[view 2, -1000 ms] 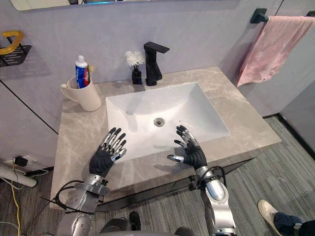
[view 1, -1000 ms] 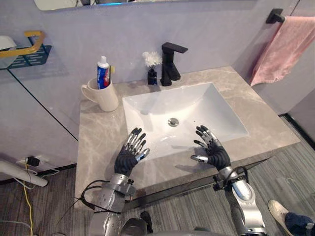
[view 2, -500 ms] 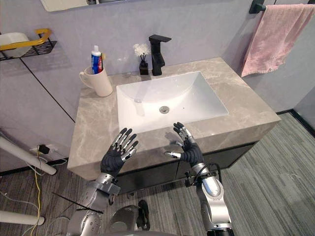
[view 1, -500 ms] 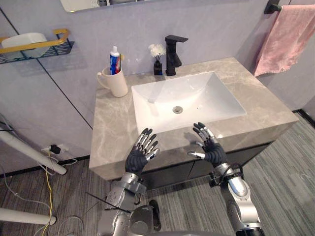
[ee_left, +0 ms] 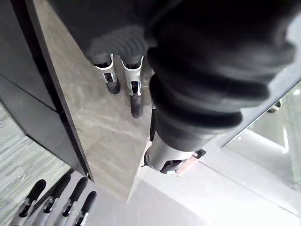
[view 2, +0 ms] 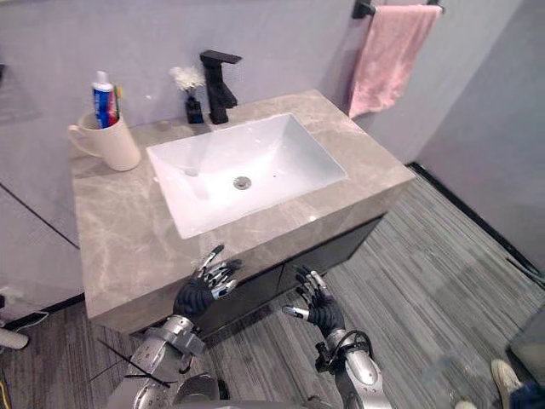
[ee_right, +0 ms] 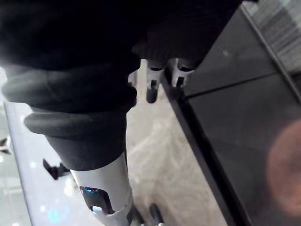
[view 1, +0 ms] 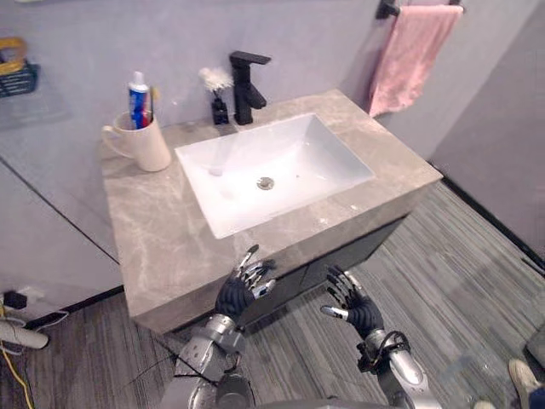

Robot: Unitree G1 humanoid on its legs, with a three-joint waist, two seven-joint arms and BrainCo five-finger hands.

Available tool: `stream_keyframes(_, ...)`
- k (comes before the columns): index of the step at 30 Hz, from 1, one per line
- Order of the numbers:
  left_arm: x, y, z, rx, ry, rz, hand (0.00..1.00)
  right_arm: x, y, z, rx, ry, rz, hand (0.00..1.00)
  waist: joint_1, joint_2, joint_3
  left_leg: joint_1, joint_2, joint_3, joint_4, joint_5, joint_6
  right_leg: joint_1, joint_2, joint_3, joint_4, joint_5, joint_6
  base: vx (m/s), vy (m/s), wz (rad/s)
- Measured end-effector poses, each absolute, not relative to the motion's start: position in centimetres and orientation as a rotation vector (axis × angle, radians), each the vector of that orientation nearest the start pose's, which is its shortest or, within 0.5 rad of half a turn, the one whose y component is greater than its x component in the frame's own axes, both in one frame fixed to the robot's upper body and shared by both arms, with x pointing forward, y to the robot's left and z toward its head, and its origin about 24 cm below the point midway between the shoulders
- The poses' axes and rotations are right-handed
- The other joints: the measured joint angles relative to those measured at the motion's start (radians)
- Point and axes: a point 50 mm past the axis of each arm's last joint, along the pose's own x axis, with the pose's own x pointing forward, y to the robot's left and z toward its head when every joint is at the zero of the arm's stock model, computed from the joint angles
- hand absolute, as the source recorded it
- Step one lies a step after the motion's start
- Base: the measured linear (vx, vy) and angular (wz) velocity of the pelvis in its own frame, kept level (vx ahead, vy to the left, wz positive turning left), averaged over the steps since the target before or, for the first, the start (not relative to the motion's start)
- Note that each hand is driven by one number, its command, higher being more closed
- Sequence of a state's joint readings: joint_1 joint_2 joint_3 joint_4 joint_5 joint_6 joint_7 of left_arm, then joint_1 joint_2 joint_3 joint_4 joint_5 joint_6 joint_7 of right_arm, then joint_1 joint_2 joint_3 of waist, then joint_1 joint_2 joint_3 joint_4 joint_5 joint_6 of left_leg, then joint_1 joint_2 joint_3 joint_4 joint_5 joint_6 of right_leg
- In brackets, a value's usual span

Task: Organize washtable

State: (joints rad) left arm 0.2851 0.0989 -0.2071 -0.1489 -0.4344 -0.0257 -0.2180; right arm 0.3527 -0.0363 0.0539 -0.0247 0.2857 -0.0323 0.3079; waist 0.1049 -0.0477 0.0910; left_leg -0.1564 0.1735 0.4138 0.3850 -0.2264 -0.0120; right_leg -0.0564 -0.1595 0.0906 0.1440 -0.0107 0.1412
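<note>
The marble washtable (view 1: 162, 239) holds a white sink (view 1: 298, 149). At its back left stands a cream mug (view 1: 146, 146) with a toothpaste tube (view 1: 137, 92) and a toothbrush in it. A black faucet (view 1: 245, 75) and a small black vase of white flowers (view 1: 219, 104) stand behind the sink. My left hand (view 1: 241, 292) hangs open at the counter's front edge, fingers spread, holding nothing. My right hand (view 1: 349, 308) is open too, lower and in front of the dark cabinet (view 1: 341, 256). In the left wrist view my fingers (ee_left: 134, 89) point over the marble.
A pink towel (view 1: 409, 55) hangs from a black bar on the wall at the right. A blue wire basket (view 1: 17, 75) is fixed to the wall at the left. Grey plank floor (view 1: 460, 264) spreads right of the cabinet. A person's shoe (view 1: 521, 375) shows at the bottom right.
The camera has pulled back and swung, so the washtable sits farther away. Both hands have come off the sink's rim and dropped to the counter's front edge, still open.
</note>
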Motion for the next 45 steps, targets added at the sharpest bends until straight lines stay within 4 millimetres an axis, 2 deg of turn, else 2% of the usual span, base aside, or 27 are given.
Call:
stream_keyframes(5,18.8,12.4,1.9,-0.396,0.095,-0.289,0.0,16.9,-15.1,-2.1,0.325,0.249,0.203,0.0,0.019,0.036,0.009,0.065,0.003,0.085,-0.073,0.028,0.004,-0.02,0.02,0.029,-0.029,0.12,0.028,-0.03,0.073,-0.52)
stream_keyframes(8,18.8,13.1,2.0,-0.39,0.078,-0.261,0.0,17.3,-14.8,-2.8,0.368,0.271,0.204,0.0,0.023,0.035,0.023,0.062,0.022,0.152,-0.07,0.025,0.009,-0.075,0.042,0.083,-0.029,0.198,0.043,-0.12,0.11,-0.72)
stream_keyframes(11,18.8,14.2,1.6,-0.351,0.09,-0.234,0.0,17.3,-14.8,-3.2,0.403,0.291,0.198,0.0,0.02,0.016,0.069,0.062,0.033,0.238,-0.033,-0.014,0.041,-0.108,0.04,0.09,-0.066,0.275,0.05,-0.21,0.115,-0.93)
stream_keyframes(12,18.7,14.4,1.2,-0.327,0.108,-0.215,0.0,17.5,-14.9,-3.3,0.408,0.296,0.197,0.0,0.022,0.033,0.081,0.066,0.05,0.29,-0.031,-0.021,0.057,-0.126,0.047,0.076,-0.085,0.306,0.072,-0.24,0.121,-1.09)
stream_keyframes(13,18.7,14.6,0.7,-0.324,0.127,-0.202,0.0,17.6,-15.0,-3.4,0.409,0.301,0.194,0.0,0.015,0.04,0.086,0.074,0.061,0.315,-0.029,-0.02,0.064,-0.139,0.058,0.06,-0.032,0.261,0.069,-0.16,0.133,-1.15)
stream_keyframes(14,18.6,15.1,-0.1,-0.309,0.161,-0.168,0.0,17.5,-15.4,-3.8,0.405,0.321,0.177,0.0,0.006,0.048,0.09,0.095,0.074,0.368,-0.032,-0.015,0.072,-0.177,0.076,0.003,0.143,0.123,0.023,-0.1,0.115,-0.9)
stream_keyframes(15,18.4,15.4,-0.4,-0.297,0.177,-0.151,0.0,17.4,-15.7,-4.1,0.404,0.332,0.164,0.0,0.007,0.057,0.095,0.107,0.074,0.397,-0.034,-0.015,0.071,-0.189,0.075,-0.023,0.229,0.065,0.004,-0.11,0.147,-1.21)
stream_keyframes(16,17.9,15.8,-1.1,-0.295,0.206,-0.112,0.0,17.3,-16.6,-4.8,0.403,0.356,0.118,0.0,0.005,0.042,0.087,0.137,0.073,0.459,-0.035,-0.012,0.067,-0.193,0.069,-0.075,0.367,-0.031,-0.03,-0.11,0.13,-1.45)
stream_keyframes(17,17.3,16.2,-2.2,-0.301,0.251,-0.067,0.0,17.3,-17.5,-5.4,0.401,0.377,0.063,0.0,0.005,0.054,0.083,0.159,0.072,0.536,-0.04,-0.018,0.059,-0.188,0.053,-0.125,0.458,-0.107,-0.078,-0.12,0.117,-1.57)
stream_keyframes(18,17.0,16.3,-2.8,-0.303,0.28,-0.048,0.0,17.6,-18.0,-5.4,0.395,0.377,0.037,0.0,0.005,0.048,0.072,0.169,0.07,0.573,-0.045,-0.019,0.057,-0.186,0.041,-0.15,0.489,-0.136,-0.09,-0.12,0.097,-1.95)
stream_keyframes(20,15.7,16.4,-5.1,-0.329,0.39,0.025,0.0,18.8,-19.5,-5.3,0.378,0.355,-0.046,0.0,0.007,0.052,0.048,0.198,0.07,0.717,-0.062,-0.017,0.037,-0.17,-0.03,-0.249,0.526,-0.199,-0.121,-0.13,0.045,-2.17)
stream_keyframes(21,15.2,16.4,-6.2,-0.342,0.437,0.061,0.0,19.3,-20.2,-5.2,0.368,0.346,-0.089,0.0,-0.005,0.048,0.029,0.202,0.069,0.791,-0.062,-0.02,0.03,-0.163,-0.086,-0.31,0.506,-0.208,-0.14,-0.12,-0.05,-2.17)
stream_keyframes(22,15.0,16.3,-6.5,-0.346,0.456,0.093,0.0,19.6,-20.9,-5.3,0.357,0.343,-0.135,0.0,-0.012,0.032,0.022,0.2,0.067,0.815,-0.035,-0.034,0.0,-0.141,-0.126,-0.358,0.431,-0.183,-0.156,-0.09,-0.101,-1.89)
stream_keyframes(23,14.9,16.5,-6.7,-0.345,0.461,0.116,0.0,19.5,-21.4,-5.5,0.349,0.348,-0.166,0.0,-0.008,0.025,0.021,0.191,0.067,0.801,-0.016,-0.038,-0.013,-0.138,-0.117,-0.363,0.393,-0.19,-0.139,-0.14,-0.167,-2.08)
stream_keyframes(24,15.1,16.1,-6.8,-0.353,0.468,0.115,0.0,19.3,-22.4,-5.7,0.328,0.365,-0.212,0.0,0.009,0.032,0.017,0.165,0.068,0.73,-0.001,-0.035,-0.009,-0.131,-0.078,-0.357,0.315,-0.183,-0.123,-0.16,-0.133,-1.86)
stream_keyframes(26,14.8,16.1,-7.5,-0.362,0.501,0.138,0.0,18.0,-24.4,-6.1,0.312,0.38,-0.307,0.0,0.002,0.06,-0.01,0.178,0.113,0.709,0.006,-0.032,0.001,-0.062,0.002,-0.307,0.154,-0.123,-0.083,-0.13,-0.13,-1.75)
stream_keyframes(27,14.9,16.5,-7.7,-0.361,0.503,0.162,0.0,16.4,-25.6,-6.8,0.307,0.415,-0.367,0.0,-0.017,0.058,-0.031,0.187,0.133,0.71,0.007,-0.03,-0.001,-0.038,0.039,-0.275,0.082,-0.086,-0.087,-0.05,-0.085,-1.16)
stream_keyframes(28,15.1,16.8,-7.7,-0.36,0.503,0.174,0.0,15.7,-26.2,-7.0,0.305,0.43,-0.398,0.0,-0.028,0.054,-0.039,0.189,0.14,0.71,0.008,-0.03,-0.002,-0.033,0.05,-0.262,0.059,-0.074,-0.087,-0.05,-0.052,-0.8)
stream_keyframes(30,16.2,17.2,-7.6,-0.354,0.49,0.195,0.0,13.3,-28.2,-7.4,0.3,0.452,-0.505,0.0,-0.081,0.038,-0.05,0.187,0.147,0.711,0.009,-0.027,-0.006,-0.036,0.069,-0.231,0.026,-0.051,-0.088,-0.05,-0.026,-0.46)
stream_keyframes(32,17.1,17.2,-7.3,-0.344,0.473,0.177,0.0,12.1,-29.3,-7.4,0.303,0.452,-0.571,0.0,-0.11,0.02,-0.042,0.193,0.154,0.713,0.02,-0.026,-0.006,-0.047,0.073,-0.213,0.03,-0.051,-0.088,-0.08,0.017,-0.35)
stream_keyframes(35,17.5,16.8,-7.3,-0.342,0.472,0.156,0.0,11.9,-30.0,-7.1,0.307,0.43,-0.616,0.0,-0.134,0.005,-0.045,0.214,0.154,0.706,0.034,-0.026,-0.006,-0.076,0.081,-0.153,0.075,-0.063,-0.09,-0.08,0.03,-0.57)
stream_keyframes(37,17.7,16.5,-7.2,-0.343,0.469,0.141,0.0,12.3,-30.0,-6.9,0.309,0.418,-0.613,0.0,-0.146,0.005,-0.024,0.216,0.137,0.569,0.065,-0.026,-0.006,-0.1,0.089,-0.11,0.137,-0.093,-0.091,-0.08,0.009,-0.76)
stream_keyframes(39,17.3,16.1,-7.4,-0.344,0.485,0.125,0.0,13.4,-29.4,-6.8,0.307,0.411,-0.577,0.0,-0.143,0.014,-0.016,0.201,0.097,0.304,0.083,-0.026,-0.006,-0.132,0.111,-0.018,0.2,-0.125,-0.101,-0.11,-0.005,-1.19)
stream_keyframes(41,16.8,16.2,-7.7,-0.344,0.494,0.135,0.0,14.6,-27.9,-7.2,0.313,0.425,-0.508,0.0,-0.132,0.026,-0.013,0.192,0.068,0.121,0.107,-0.027,-0.007,-0.167,0.162,0.096,0.214,-0.125,-0.104,-0.07,0.034,-1.82)
stream_keyframes(42,16.6,16.2,-7.8,-0.35,0.498,0.14,0.0,15.0,-27.2,-7.3,0.311,0.434,-0.474,0.0,-0.116,0.037,-0.013,0.173,0.065,0.044,0.147,-0.026,-0.006,-0.19,0.198,0.162,0.211,-0.119,-0.113,-0.04,0.069,-1.91)
stream_keyframes(44,16.0,16.2,-8.0,-0.364,0.504,0.153,0.0,15.2,-26.7,-7.4,0.309,0.441,-0.441,0.0,-0.113,0.047,-0.015,0.134,0.061,-0.037,0.21,-0.005,-0.002,-0.208,0.233,0.227,0.179,-0.106,-0.132,0.03,0.106,-1.62)
stream_keyframes(45,15.5,16.1,-8.2,-0.381,0.51,0.166,0.0,15.3,-26.5,-7.4,0.305,0.444,-0.425,0.0,-0.113,0.067,-0.02,0.088,0.064,-0.094,0.265,0.037,0.05,-0.206,0.249,0.251,0.142,-0.101,-0.154,0.05,0.09,-1.51)
